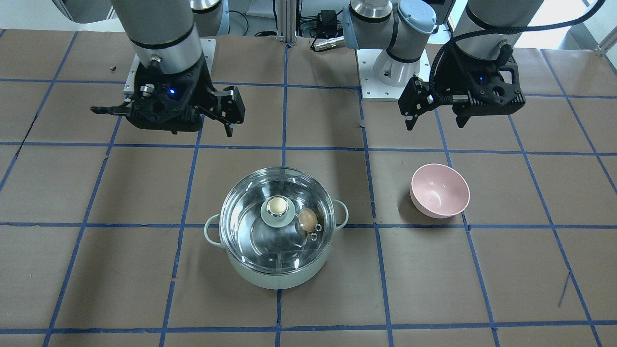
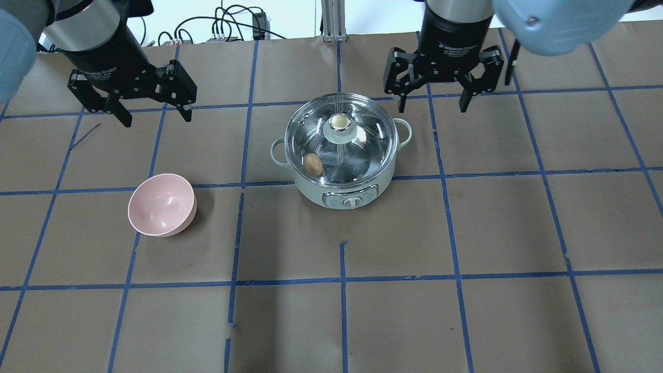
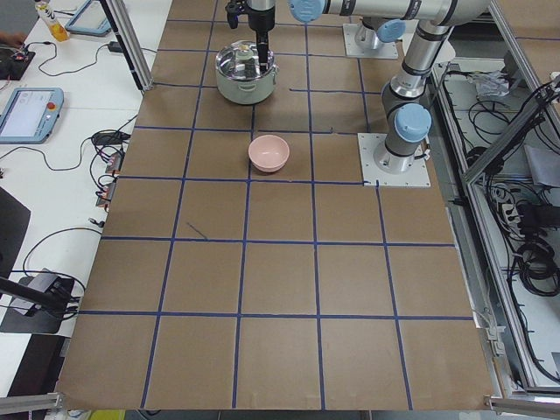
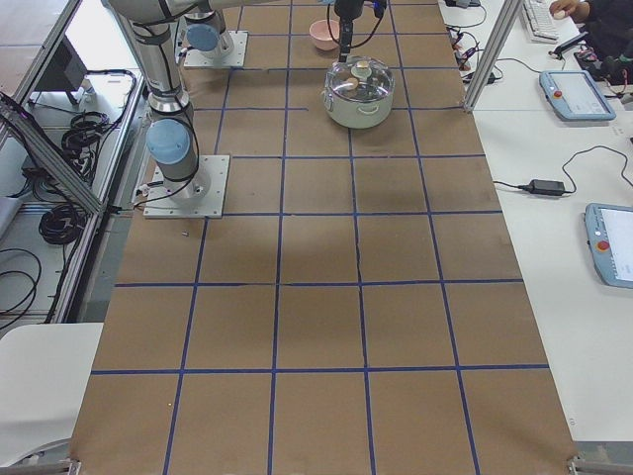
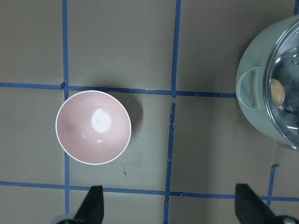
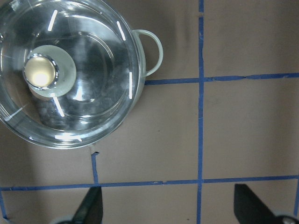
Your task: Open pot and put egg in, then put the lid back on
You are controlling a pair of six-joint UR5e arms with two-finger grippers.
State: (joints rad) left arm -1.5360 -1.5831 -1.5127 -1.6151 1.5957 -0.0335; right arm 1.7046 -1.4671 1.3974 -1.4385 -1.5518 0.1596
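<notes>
Right claw (image 2: 432, 107) agape; pot (image 2: 311, 190) dial (image 2: 352, 202) robotward

Bright, even light falls from above, so shadows stay soft and short (the bowl (image 2: 161, 204) throws only a faint one on the table (image 2: 466, 321)). Glare streaks the lid (image 6: 70, 74) in the right wrist view and leaves 1 white spot inside the bowl. All 6 views are sharp, except the near arm joint (image 2: 554, 23), which looks blurred overhead.
</notes>
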